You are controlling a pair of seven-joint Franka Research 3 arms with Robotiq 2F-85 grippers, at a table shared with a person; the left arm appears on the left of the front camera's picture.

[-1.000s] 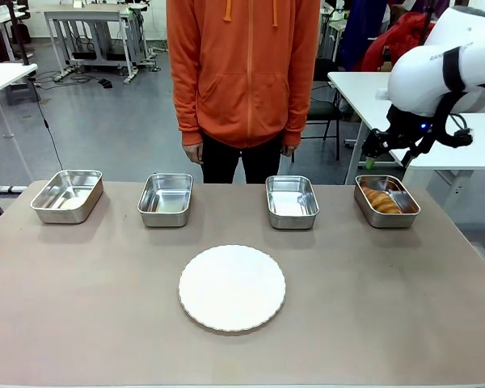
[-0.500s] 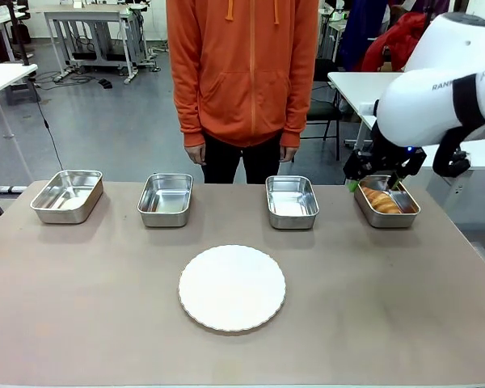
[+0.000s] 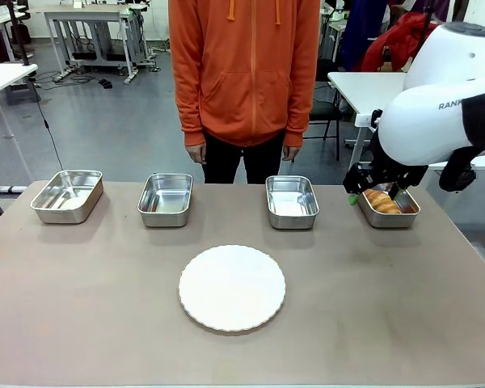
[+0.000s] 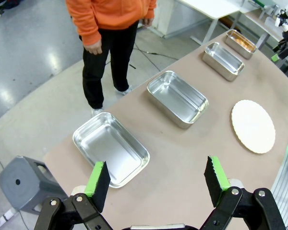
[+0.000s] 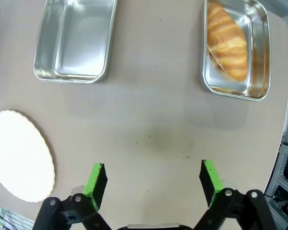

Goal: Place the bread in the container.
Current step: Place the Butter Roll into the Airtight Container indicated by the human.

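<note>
Golden-brown stripy bread (image 5: 227,42), long and puffy like a croissant, lies inside the shiny steel container (image 5: 261,57) at the end of the row, while the black right gripper (image 5: 152,180) hangs wide open and empty near that container.

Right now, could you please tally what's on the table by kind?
Steel pans: 4, at and
White plate: 1
Bread: 1, lying in the pan on the robot's far right
Total: 6
</note>
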